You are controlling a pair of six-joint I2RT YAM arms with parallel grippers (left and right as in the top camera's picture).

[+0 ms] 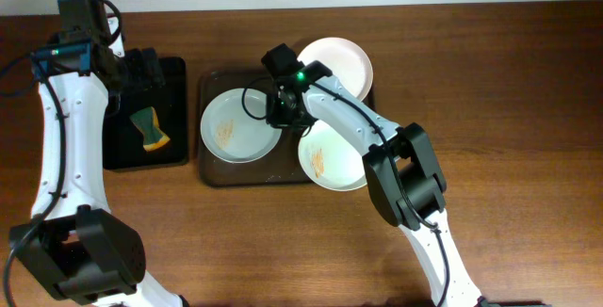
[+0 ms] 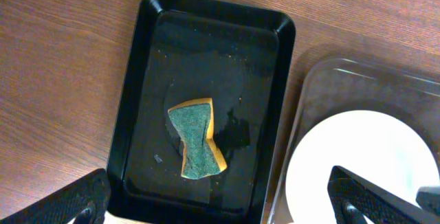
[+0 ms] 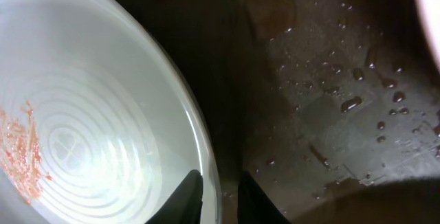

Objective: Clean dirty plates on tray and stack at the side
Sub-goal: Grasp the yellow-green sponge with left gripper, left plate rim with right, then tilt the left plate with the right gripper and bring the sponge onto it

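My right jaws narrow, astride the rim of the smeared plate (image 3: 89, 128) at the tray's (image 1: 209, 170) left, two more plates (image 1: 339, 60) at its right end, my left jaws wide over the sponge (image 2: 196, 141)

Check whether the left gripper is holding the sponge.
No, the sponge lies alone in the small black tray, with the open left gripper clear of it.

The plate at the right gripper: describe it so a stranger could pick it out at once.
Find the dark brown tray mid-table. Of three white plates there, this plate lies leftmost, nearest the black sponge tray. Unlike the others, the right gripper straddles its rim.
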